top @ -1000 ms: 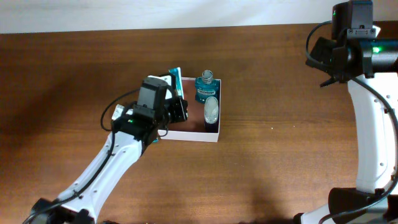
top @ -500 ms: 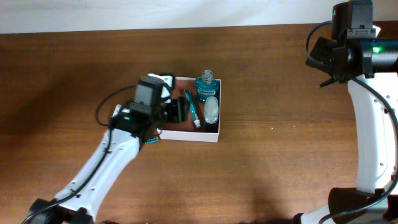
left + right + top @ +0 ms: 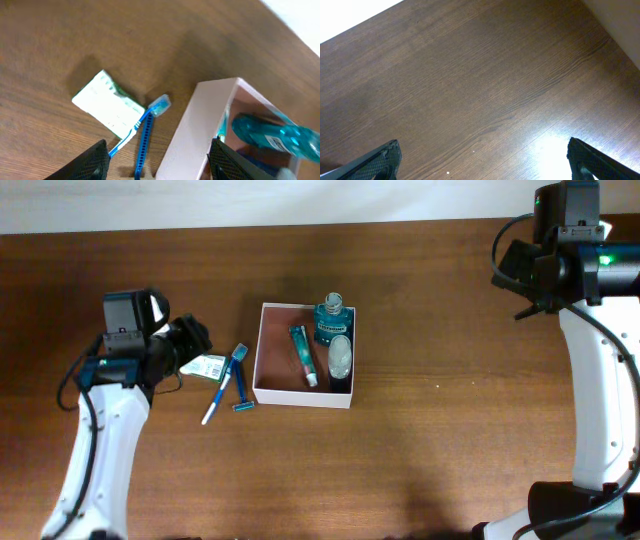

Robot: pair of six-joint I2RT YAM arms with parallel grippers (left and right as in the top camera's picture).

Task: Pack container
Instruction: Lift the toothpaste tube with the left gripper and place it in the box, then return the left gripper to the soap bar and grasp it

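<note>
The container (image 3: 272, 370) is a shallow white-walled box with a pinkish-brown inside, at the table's middle. In it lie a teal toothpaste tube (image 3: 302, 353), a teal mouthwash bottle (image 3: 330, 320) and a clear oval item (image 3: 341, 355). My left gripper (image 3: 190, 343) hovers open and empty to the box's left, above a white packet (image 3: 207, 366). The left wrist view shows my open left gripper (image 3: 161, 162) over the packet (image 3: 111, 105), a blue toothbrush (image 3: 145, 117), a blue razor (image 3: 142, 147) and the box wall (image 3: 200, 125). My right gripper (image 3: 512, 280) is open at the far right, over bare wood (image 3: 485, 162).
The toothbrush (image 3: 224, 383) and razor (image 3: 242, 390) lie on the wood just left of the box. The teal bottle (image 3: 280, 132) shows past the box wall. The right arm's white column (image 3: 600, 410) stands along the right edge.
My left gripper opened, left the toothpaste tube lying in the container, and drew back well to the left. The packet, toothbrush and razor are now uncovered. The right arm stayed still.
</note>
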